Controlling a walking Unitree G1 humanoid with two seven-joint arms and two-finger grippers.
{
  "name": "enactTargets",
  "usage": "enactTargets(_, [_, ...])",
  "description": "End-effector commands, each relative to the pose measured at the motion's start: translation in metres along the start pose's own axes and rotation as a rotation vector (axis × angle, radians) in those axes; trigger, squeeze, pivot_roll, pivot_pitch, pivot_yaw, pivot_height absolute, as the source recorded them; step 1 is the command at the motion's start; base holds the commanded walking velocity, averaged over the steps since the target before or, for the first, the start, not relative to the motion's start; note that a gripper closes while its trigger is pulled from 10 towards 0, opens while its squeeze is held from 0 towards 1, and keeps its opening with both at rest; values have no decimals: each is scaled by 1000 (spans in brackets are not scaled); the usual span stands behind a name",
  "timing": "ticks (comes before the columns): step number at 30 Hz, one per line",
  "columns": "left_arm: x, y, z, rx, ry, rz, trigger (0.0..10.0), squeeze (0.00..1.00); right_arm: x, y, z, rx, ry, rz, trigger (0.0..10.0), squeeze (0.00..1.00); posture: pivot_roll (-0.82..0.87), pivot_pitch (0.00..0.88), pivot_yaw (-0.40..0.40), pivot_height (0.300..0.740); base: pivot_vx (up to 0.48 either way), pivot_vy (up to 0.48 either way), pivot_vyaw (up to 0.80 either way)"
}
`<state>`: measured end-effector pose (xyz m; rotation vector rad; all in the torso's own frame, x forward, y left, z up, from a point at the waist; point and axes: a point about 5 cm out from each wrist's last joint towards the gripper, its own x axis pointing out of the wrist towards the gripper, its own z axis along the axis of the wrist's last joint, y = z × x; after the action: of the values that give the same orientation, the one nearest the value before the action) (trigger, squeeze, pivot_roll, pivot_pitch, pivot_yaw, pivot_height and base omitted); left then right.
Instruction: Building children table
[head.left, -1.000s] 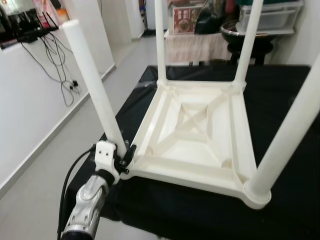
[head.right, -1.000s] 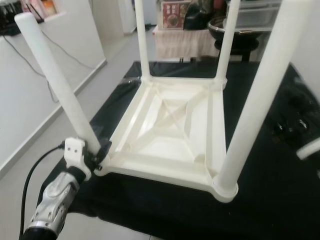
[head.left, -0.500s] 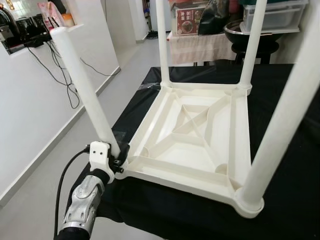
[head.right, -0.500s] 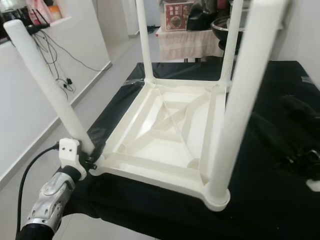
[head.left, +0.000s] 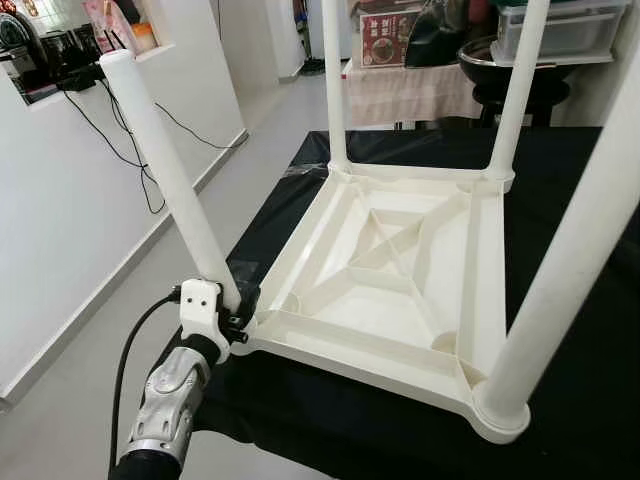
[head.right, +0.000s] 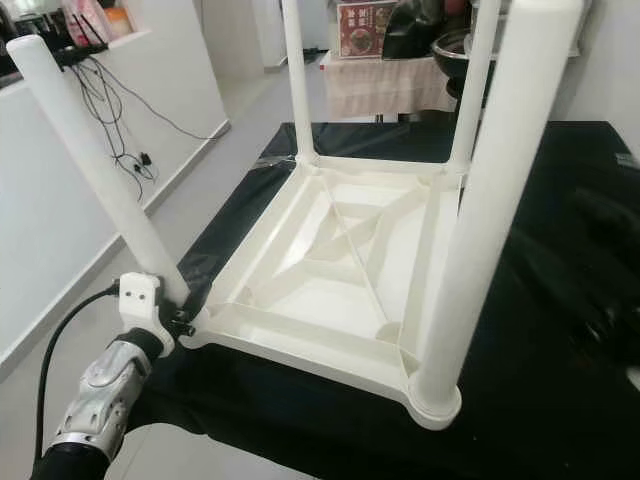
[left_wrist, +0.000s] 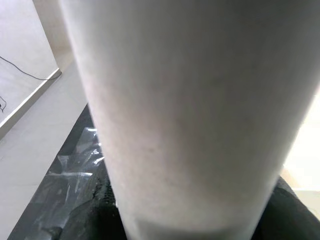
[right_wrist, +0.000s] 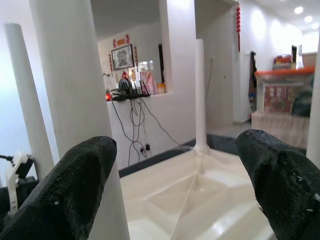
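A white plastic children's table (head.left: 385, 275) lies upside down on a black cloth (head.left: 330, 420), its legs pointing up. The near-left leg (head.left: 170, 180) leans outward to the left. My left gripper (head.left: 238, 308) is shut on that leg's base at the table's corner socket; the left wrist view has the leg (left_wrist: 190, 115) right against the camera. The near-right leg (head.left: 560, 280) stands in its socket. My right gripper (right_wrist: 177, 165) is open beside that leg (right_wrist: 75, 75), its black fingers (right_wrist: 65, 195) wide apart with nothing between them.
Two far legs (head.left: 335, 80) (head.left: 520, 90) stand upright. The cloth's near edge drops to grey floor on the left (head.left: 80, 330). A white half-wall with hanging cables (head.left: 110, 120) is further left. A side table with a box (head.left: 395, 50) and dark pot (head.left: 500, 65) stands behind.
The head camera has shifted a little, so the whole picture slid. My left gripper stays at the base of the leaning leg. My right gripper has moved a little.
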<state>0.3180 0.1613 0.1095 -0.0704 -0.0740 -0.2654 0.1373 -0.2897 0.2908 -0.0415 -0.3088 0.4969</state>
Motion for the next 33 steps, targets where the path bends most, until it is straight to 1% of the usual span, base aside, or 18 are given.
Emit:
enactTargets(1, [1,-3,-2,21,10,-24,10000,0,-6,1,2,-17,4,9,10000,0,-256,46,125,740,0,0,0])
enactTargets(2, [2,-3,-2,20,9,-25,10000,0,-17,2,-1,-6,40,4,10000,0,-261,50,130,740,0,0,0])
enactTargets(3, [2,-3,-2,20,9,-25,10000,0,-17,2,-1,-6,40,4,10000,0,-261,50,130,740,0,0,0])
enactTargets(4, [2,-4,-1,20,8,-27,10000,0,-24,6,-3,9,60,19,10000,0,-265,51,133,740,0,0,0])
enactTargets(5, [3,-4,0,19,7,-29,10000,0,-26,12,-4,25,63,48,10000,0,-270,51,135,740,0,0,0])
enactTargets(6, [3,-4,0,19,7,-29,10000,0,-26,12,-4,25,63,48,10000,0,-270,51,135,740,0,0,0])
enactTargets(7, [4,-5,0,18,6,-31,10000,0,-27,16,-4,34,64,68,10000,0,-270,51,135,740,0,0,0])
enactTargets(8, [5,-5,1,18,6,-34,10000,0,-26,22,-2,44,52,109,10000,0,-272,53,143,740,0,0,0])
enactTargets(12, [6,-6,1,18,5,-37,10000,0,-23,30,-1,51,36,158,10000,0,-271,53,146,740,0,0,0])
enactTargets(14, [9,-5,4,24,0,-42,10000,0,-16,42,4,42,6,228,10000,0,-273,57,158,740,0,0,0])
enactTargets(15, [9,-5,4,24,0,-42,10000,0,-16,42,4,42,6,228,10000,0,-273,57,158,740,0,0,0])
enactTargets(19, [13,-5,8,31,-9,-45,10000,0,-4,50,6,26,-12,284,10000,0,-266,59,158,740,0,0,0])
enactTargets(22, [14,-5,9,33,-11,-46,10000,0,-1,50,6,21,-14,292,10000,0,-266,60,159,740,0,0,0])
enactTargets(24, [15,-5,11,36,-17,-46,10000,0,9,44,6,-5,-32,242,10000,0,-265,62,154,740,0,0,0])
enactTargets(25, [15,-5,11,36,-17,-46,10000,0,9,44,6,-5,-32,242,10000,0,-265,62,154,740,0,0,0])
enactTargets(30, [17,-7,12,39,-30,-36,10000,0,34,33,5,-45,-67,149,10000,0,-257,58,144,740,0,0,0])
enactTargets(32, [17,-7,13,40,-35,-31,10000,0,40,28,6,-59,-85,106,10000,0,-257,57,141,740,0,0,0])
enactTargets(33, [17,-7,13,40,-35,-31,10000,0,40,28,6,-59,-85,106,10000,0,-257,57,141,740,0,0,0])
